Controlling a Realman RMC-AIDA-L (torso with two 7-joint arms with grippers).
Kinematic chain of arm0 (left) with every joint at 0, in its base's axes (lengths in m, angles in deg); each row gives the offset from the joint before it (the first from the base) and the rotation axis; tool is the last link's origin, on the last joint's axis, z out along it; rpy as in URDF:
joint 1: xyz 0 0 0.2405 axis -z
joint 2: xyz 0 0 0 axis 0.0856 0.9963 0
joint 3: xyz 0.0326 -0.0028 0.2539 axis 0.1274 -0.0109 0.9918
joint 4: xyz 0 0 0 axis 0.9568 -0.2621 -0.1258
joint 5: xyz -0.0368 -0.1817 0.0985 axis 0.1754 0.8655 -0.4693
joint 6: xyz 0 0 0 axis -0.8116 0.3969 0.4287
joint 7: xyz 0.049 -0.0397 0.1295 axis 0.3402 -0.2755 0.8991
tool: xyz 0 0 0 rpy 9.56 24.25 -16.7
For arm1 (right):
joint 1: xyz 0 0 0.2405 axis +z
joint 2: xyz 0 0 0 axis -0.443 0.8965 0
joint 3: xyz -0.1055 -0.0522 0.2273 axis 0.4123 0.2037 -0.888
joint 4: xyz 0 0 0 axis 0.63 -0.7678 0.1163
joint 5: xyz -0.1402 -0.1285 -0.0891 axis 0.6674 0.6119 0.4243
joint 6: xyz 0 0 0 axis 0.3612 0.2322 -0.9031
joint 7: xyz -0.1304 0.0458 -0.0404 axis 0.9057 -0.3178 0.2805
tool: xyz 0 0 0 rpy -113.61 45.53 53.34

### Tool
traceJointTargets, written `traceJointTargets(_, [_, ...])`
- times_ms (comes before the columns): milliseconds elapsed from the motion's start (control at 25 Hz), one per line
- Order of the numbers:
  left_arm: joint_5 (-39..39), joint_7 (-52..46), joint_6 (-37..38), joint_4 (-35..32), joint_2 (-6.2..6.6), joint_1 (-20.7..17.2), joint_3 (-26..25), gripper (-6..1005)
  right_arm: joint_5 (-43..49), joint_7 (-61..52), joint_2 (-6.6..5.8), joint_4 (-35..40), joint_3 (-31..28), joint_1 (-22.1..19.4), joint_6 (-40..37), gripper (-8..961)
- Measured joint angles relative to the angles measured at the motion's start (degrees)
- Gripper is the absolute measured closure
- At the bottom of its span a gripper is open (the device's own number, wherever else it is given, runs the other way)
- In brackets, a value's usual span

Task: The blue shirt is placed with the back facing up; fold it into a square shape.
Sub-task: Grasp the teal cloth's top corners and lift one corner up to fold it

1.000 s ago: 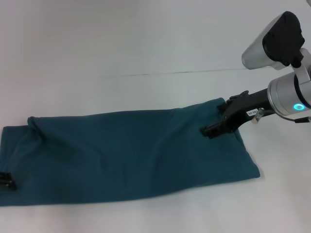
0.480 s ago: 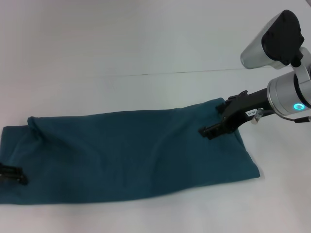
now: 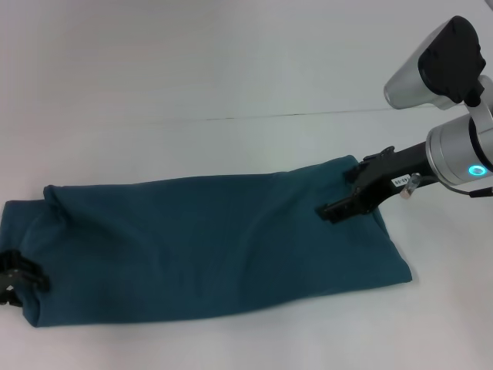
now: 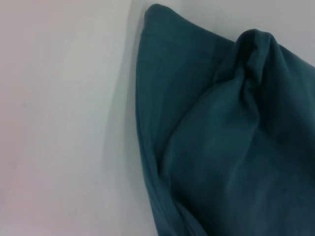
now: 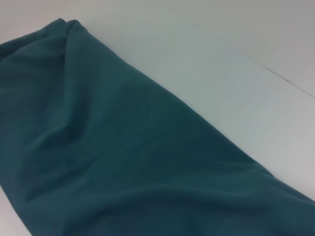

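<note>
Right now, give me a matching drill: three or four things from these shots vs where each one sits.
Things:
1. left gripper
2. right gripper
3. blue shirt
4. table

Places:
A. under everything, bare white beyond the cloth
B. at the shirt's left end, near the front corner
C. lying as a long folded band across the table
D. over the shirt's right end, near the back edge

Pairs: 1-B, 2-D, 3-C, 4-A
</note>
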Motion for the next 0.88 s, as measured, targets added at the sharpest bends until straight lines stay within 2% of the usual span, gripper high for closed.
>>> traceJointTargets(120, [-0.4, 0.5, -0.2, 0.0, 0.00, -0.1, 0.0, 395, -0.8, 0.0, 0.04, 0.0, -0.1, 0.0, 0.0, 35])
traceJointTargets(320, [-0.6, 1.1, -1.5, 0.1, -0.16, -0.7, 0.0, 638, -1.4, 0.0, 0.06, 0.2, -0.1, -0.2, 0.0, 37])
traceJointTargets(440, [-0.7, 1.6, -1.8, 0.1, -0.22, -0.7, 0.0, 834, -1.8, 0.0, 0.06, 0.2, -0.2, -0.4, 0.0, 42])
traceJointTargets(680, [-0.7, 3.9, -1.9, 0.4, -0.16, -0.7, 1.5, 907, -4.9, 0.4, 0.01, 0.2, -0.5, -1.9, 1.5, 52])
traceJointTargets(880, [1.1, 6.6, 0.7, -1.4, 0.15, 0.2, 1.1, 968, -10.8, 2.7, 0.01, -1.9, -0.4, -4.6, 7.3, 61])
